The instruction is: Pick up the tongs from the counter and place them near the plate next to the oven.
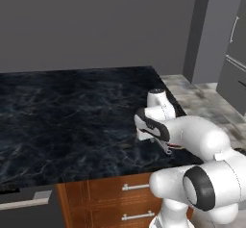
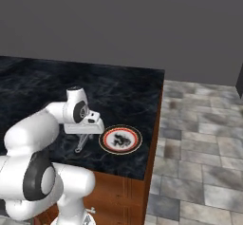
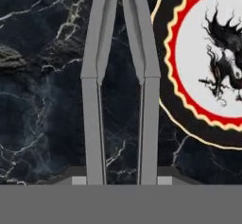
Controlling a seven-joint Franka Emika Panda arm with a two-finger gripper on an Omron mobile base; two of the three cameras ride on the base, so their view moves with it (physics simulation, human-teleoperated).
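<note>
I see the gripper (image 2: pixel 83 135) low over the black counter (image 2: pixel 123 93), its fingers clamped on the grey tongs (image 3: pixel 120 86). Through the hand camera, the tongs' two arms run toward 12 o'clock. The plate (image 2: pixel 120 139) sits just beside them at 3 o'clock, near the counter's front edge.
</note>
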